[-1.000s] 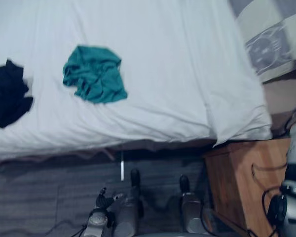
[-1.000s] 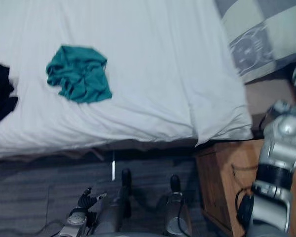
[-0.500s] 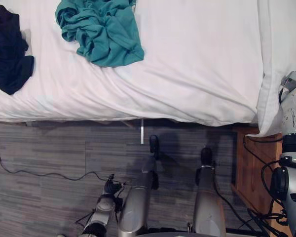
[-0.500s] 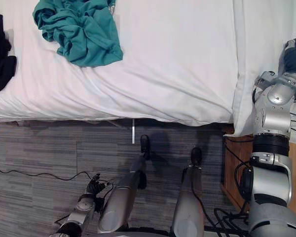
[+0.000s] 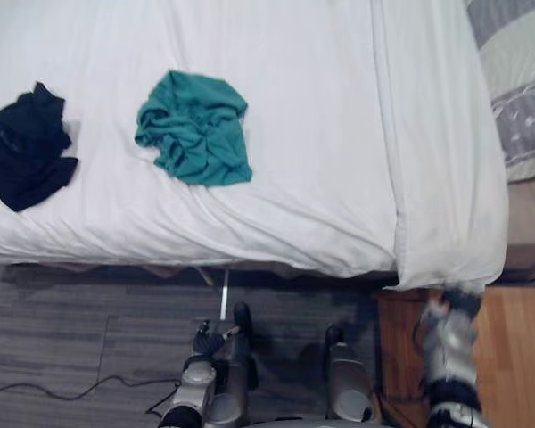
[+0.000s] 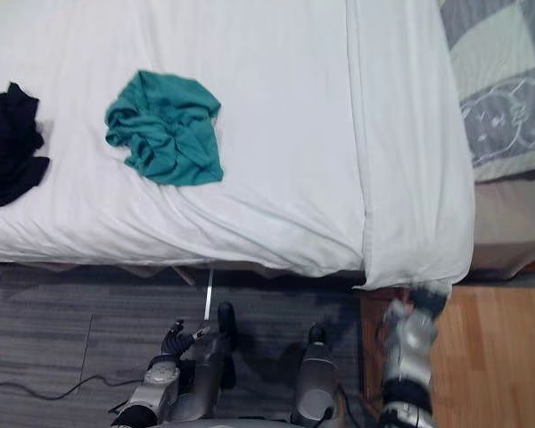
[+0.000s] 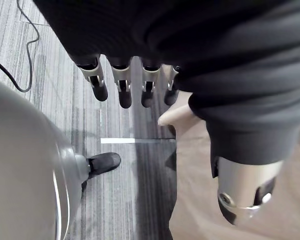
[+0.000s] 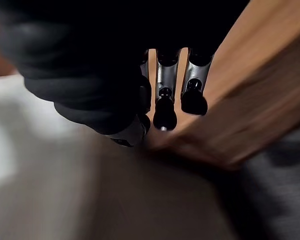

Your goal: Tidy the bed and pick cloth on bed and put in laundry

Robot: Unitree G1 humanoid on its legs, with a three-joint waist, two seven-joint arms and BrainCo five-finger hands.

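A crumpled teal cloth (image 5: 196, 129) lies on the white bed (image 5: 321, 134), left of the middle. A black cloth (image 5: 22, 147) lies near the bed's left side. My left hand (image 5: 209, 339) hangs low over the floor in front of the bed, its fingers (image 7: 120, 92) relaxed and holding nothing. My right hand (image 6: 421, 301) is just below the hanging corner of the white cover at the bed's right end. Its fingers (image 8: 165, 107) are loose and empty, between the cover and a wooden cabinet.
A wooden bedside cabinet (image 6: 486, 348) stands at the lower right, against the bed's corner. A grey patterned pillow (image 6: 495, 98) lies at the upper right. Grey striped carpet (image 5: 71, 339) runs in front of the bed, with a thin cable (image 5: 45, 390) on it.
The camera has shifted, so the whole picture moved. My right arm has dropped from beside the bed's corner to below the hanging cover. Both cloths lie as before.
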